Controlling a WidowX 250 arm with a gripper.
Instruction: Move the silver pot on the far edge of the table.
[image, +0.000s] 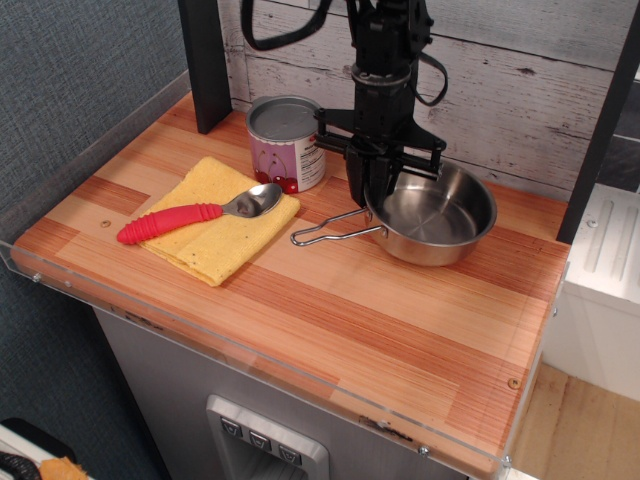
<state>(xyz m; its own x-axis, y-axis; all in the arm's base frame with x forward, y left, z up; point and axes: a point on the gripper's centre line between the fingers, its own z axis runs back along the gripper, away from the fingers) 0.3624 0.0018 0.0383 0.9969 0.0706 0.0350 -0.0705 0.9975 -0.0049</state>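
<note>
The silver pot (440, 215) sits at the back right of the table (350, 320), close to the white plank wall. Its wire loop handle (325, 232) points left toward the yellow cloth. My gripper (381, 193) comes straight down from above, and its fingers straddle the pot's left rim just above where the handle joins. The jaws look shut on that rim. I cannot tell whether the pot's base rests on the wood or hangs just above it.
A tin can with a cherry label (286, 140) stands just left of the gripper. A yellow cloth (215, 235) lies further left with a red-handled spoon (190, 215) on it. A dark post (205, 60) stands at the back left. A clear acrylic rim (250, 350) lines the front edge.
</note>
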